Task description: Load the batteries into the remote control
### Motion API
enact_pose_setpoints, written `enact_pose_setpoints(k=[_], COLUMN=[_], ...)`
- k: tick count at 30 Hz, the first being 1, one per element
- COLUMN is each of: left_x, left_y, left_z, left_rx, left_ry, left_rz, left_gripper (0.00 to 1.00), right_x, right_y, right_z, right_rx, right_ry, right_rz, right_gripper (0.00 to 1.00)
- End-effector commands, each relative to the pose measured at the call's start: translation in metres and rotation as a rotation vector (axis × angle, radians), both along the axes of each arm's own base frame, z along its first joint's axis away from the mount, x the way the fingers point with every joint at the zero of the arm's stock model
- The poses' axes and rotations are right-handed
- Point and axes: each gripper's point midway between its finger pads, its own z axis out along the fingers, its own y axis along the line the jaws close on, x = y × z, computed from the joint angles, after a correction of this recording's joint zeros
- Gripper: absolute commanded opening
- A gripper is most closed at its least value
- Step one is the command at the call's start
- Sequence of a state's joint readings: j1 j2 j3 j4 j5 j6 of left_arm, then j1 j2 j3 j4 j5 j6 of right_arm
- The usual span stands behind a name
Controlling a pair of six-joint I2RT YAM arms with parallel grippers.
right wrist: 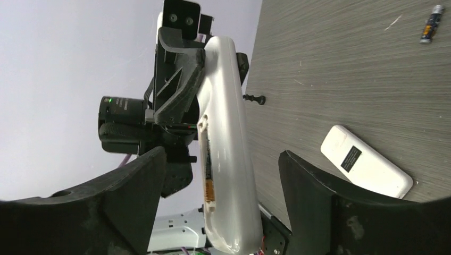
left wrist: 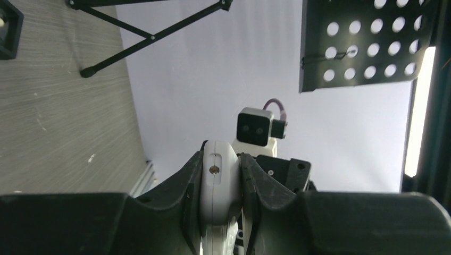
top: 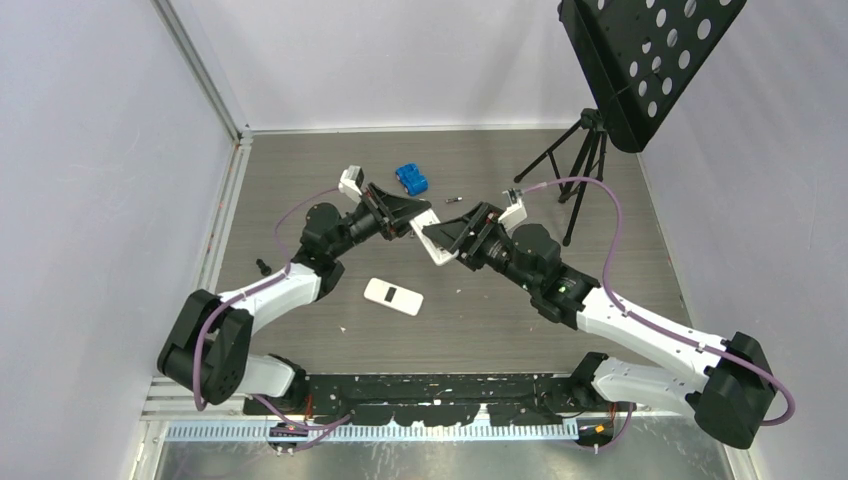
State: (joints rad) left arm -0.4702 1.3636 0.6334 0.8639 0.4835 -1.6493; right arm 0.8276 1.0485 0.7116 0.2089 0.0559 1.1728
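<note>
The grey wood-grain bench carries a white slab with a black rectangle, lying flat near centre at 7 o'clock; a blue block at 11 o'clock; one battery at 12, near the block but apart; a small black peg at 9; a black tripod at 2.

Bench: grey wood-grain top. Blue block lies toward the far side, near centre. Black tripod stands at far right and carries a tilted black perforated panel. Small black bolt lies near the left edge.
</note>
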Motion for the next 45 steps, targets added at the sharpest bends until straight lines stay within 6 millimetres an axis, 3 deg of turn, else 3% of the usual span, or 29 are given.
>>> enact_pose_setpoints(k=[1,6,13,19,27,34,37,42,45], left_x=[-0.012,-0.036,-0.054,-0.056,-0.056,-0.056,-0.057,-0.053,-0.053], left_y=[0.004,0.002,0.003,0.002,0.000,-0.002,-0.002,0.002,0.006], left_z=[0.023,0.019,0.029,0.033,0.039,0.043,0.044,0.030,0.027], left_rx=[0.133,0.277,0.296,0.281,0.247,0.218,0.218,0.291,0.310], left_ry=[-0.295,-0.473,-0.536,-0.532,-0.496,-0.425,-0.420,-0.435,-0.450], left_rz=[-0.034,-0.152,-0.218,-0.242,-0.255,-0.285,-0.295,-0.275,-0.266], left_gripper=[0.00,0.00,0.00,0.00,0.00,0.00,0.00,0.00,0.00], right_x=[-0.022,-0.039,-0.050,-0.053,-0.052,-0.044,-0.037,-0.030,-0.029], right_y=[0.005,0.006,0.012,0.019,0.027,0.025,0.025,0.023,0.016], right_z=[0.038,0.043,0.031,0.022,-0.002,-0.036,-0.043,-0.018,0.000], right_rx=[0.070,0.039,-0.050,-0.066,-0.140,-0.302,-0.333,-0.280,-0.229], right_ry=[-0.200,-0.308,-0.396,-0.403,-0.415,-0.403,-0.380,-0.381,-0.392], right_rz=[0.138,0.237,0.347,0.400,0.465,0.486,0.467,0.395,0.351], right_gripper=[0.84,0.83,0.59,0.40,0.41,0.26,0.26,0.49,0.54])
